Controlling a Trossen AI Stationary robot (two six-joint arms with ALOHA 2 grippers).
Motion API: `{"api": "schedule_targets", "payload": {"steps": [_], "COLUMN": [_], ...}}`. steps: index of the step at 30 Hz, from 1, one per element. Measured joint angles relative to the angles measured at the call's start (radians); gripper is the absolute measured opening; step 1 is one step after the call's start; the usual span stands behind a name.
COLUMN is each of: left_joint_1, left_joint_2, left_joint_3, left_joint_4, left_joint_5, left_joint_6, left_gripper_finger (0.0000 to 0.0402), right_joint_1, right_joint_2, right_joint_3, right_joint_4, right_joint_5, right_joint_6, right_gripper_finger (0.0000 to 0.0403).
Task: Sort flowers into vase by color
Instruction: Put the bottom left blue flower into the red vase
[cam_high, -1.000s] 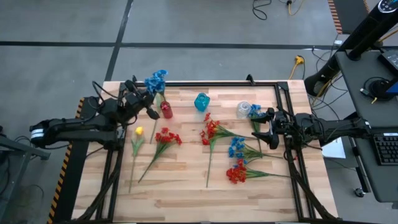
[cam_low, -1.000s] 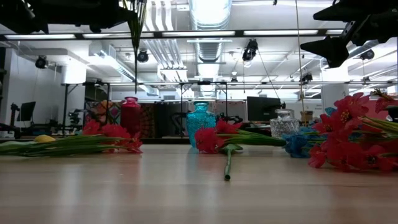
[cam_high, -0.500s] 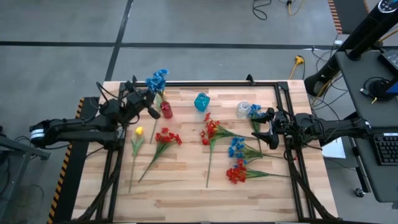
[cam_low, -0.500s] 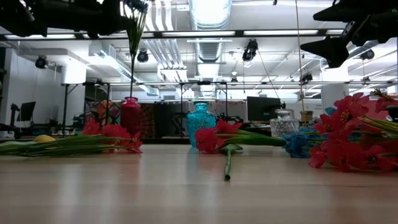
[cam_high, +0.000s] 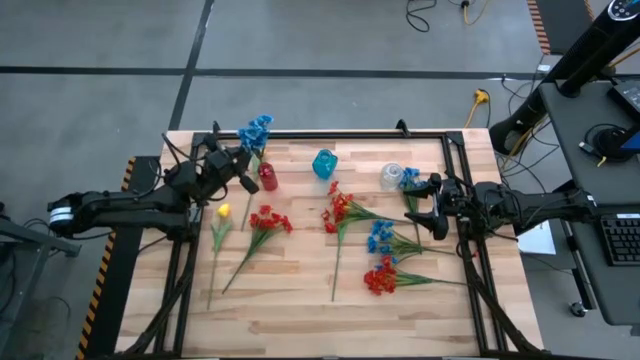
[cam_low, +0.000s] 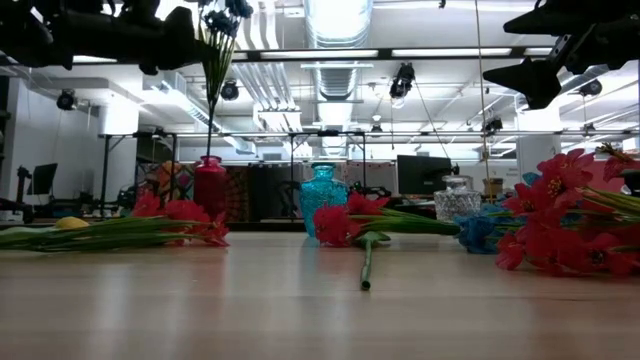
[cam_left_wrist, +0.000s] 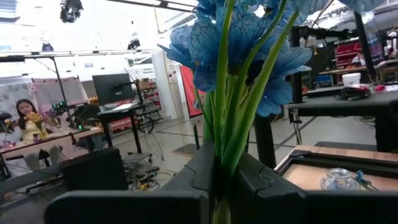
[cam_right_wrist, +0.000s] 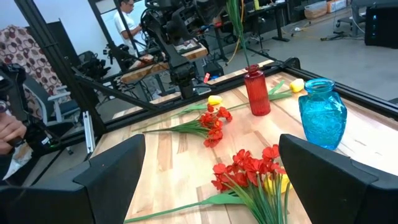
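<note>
My left gripper (cam_high: 244, 166) is shut on a blue flower spray (cam_high: 255, 130) held upright above the red vase (cam_high: 267, 177) at the table's far left. The blue blooms (cam_left_wrist: 242, 37) stand above the fingers. The green stems (cam_low: 212, 90) run down to the vase's mouth (cam_right_wrist: 250, 67); I cannot tell whether their ends are inside. My right gripper (cam_high: 428, 205) waits open at the right side, above the table, holding nothing. Red sprays (cam_high: 266, 220), a yellow flower (cam_high: 222, 212) and a blue spray (cam_high: 380, 238) lie flat on the table. My left gripper pinches the bundle of green stems (cam_left_wrist: 222, 163) between its two fingers, a short way below the blooms. The fingers come about level from the table's left and lie across the stems. The spray stands upright, with its long stems hanging below the fingers toward the red vase.
A teal vase (cam_high: 324, 163) and a clear glass vase (cam_high: 391, 176) stand along the far edge, with a blue bloom (cam_high: 408, 178) beside the clear one. More red sprays (cam_high: 340, 210) (cam_high: 381, 277) lie mid-table and right. The nearest strip of the wooden table (cam_high: 300, 320) is bare.
My left gripper has come down with the blue spray, still shut on it. The stems' lower ends have sunk from just above the red vase to its mouth, and the blooms have dropped into the top of the low view.
</note>
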Motion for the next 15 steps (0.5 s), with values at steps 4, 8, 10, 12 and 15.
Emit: {"api": "schedule_targets", "payload": {"steps": [4, 8, 10, 12, 15], "left_joint_1": [0.0, 0.0, 0.0, 0.0, 0.0], "left_joint_2": [0.0, 0.0, 0.0, 0.0, 0.0], "left_joint_3": [0.0, 0.0, 0.0, 0.0, 0.0], "left_joint_4": [0.0, -0.003, -0.01, -0.028, -0.057], "left_joint_5": [0.0, 0.0, 0.0, 0.0, -0.007], "left_joint_6": [-0.019, -0.029, -0.035, -0.038, -0.054], "left_gripper_finger": [0.0007, 0.0007, 0.0011, 0.0022, 0.0046], "right_joint_1": [0.0, 0.0, 0.0, 0.0, 0.0], "right_joint_2": [0.0, 0.0, 0.0, 0.0, 0.0], "right_joint_3": [0.0, 0.0, 0.0, 0.0, 0.0], "right_joint_4": [0.0, 0.0, 0.0, 0.0, 0.0], "right_joint_5": [0.0, 0.0, 0.0, 0.0, 0.0], "right_joint_6": [0.0, 0.0, 0.0, 0.0, 0.0], "right_gripper_finger": [0.0361, 0.0361, 0.0361, 0.0361, 0.0361]}}
